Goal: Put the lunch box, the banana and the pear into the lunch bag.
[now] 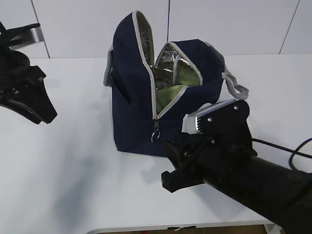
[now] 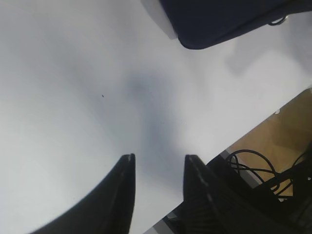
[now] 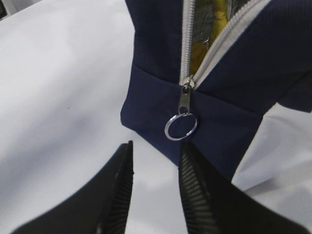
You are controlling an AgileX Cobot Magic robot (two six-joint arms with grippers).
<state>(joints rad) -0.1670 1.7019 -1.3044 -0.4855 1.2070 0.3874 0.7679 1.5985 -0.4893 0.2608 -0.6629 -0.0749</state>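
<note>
The navy lunch bag (image 1: 141, 112) stands mid-table, unzipped, its silver lining showing. A pale green surface (image 1: 168, 90) lies inside it, seemingly the lunch box lid. Through the zipper gap in the right wrist view a patch of yellow fruit (image 3: 197, 51) shows; I cannot tell whether it is banana or pear. My right gripper (image 3: 155, 146) is open and empty, just in front of the bag's lower front, below the zipper's ring pull (image 3: 181, 126); it also shows in the exterior view (image 1: 168, 163). My left gripper (image 2: 158, 158) is open and empty over bare table, far left of the bag (image 2: 219, 19).
The white table (image 1: 73, 170) ends at a front edge near my right arm. Past that edge are cables and a wooden floor (image 2: 275, 141). A cable (image 1: 297, 151) trails at the right. A grey bag handle (image 1: 236, 87) hangs off the bag's right side.
</note>
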